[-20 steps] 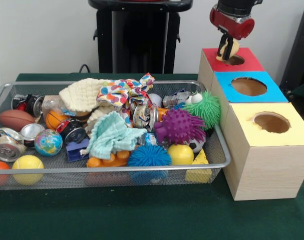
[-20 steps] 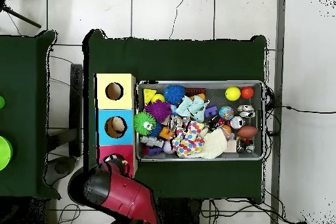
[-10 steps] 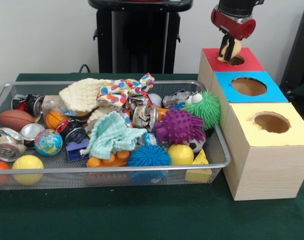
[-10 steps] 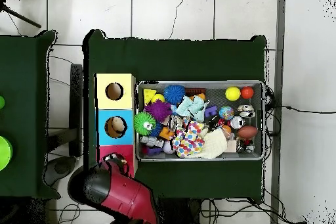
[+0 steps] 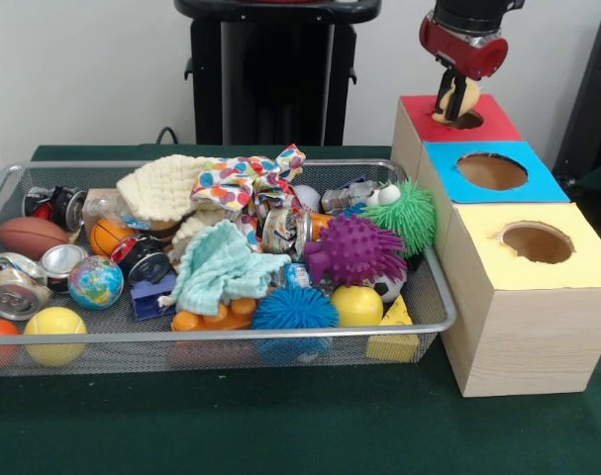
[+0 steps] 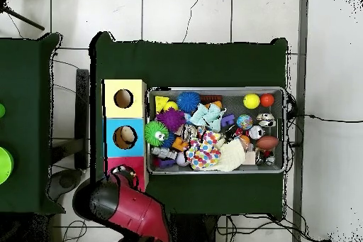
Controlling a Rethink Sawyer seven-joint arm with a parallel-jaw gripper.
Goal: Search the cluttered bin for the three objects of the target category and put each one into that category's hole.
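Your tool grips a pale object directly above the hole in the red box, aligned so it can drop in; the bin sits alongside.

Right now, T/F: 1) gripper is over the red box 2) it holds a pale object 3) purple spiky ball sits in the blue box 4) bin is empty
1) True: the gripper hangs over the red box, at its hole.
2) True: the fingers clamp a pale object.
3) False: the purple spiky ball lies in the mesh bin.
4) False: the bin is packed with balls, cans and cloths.
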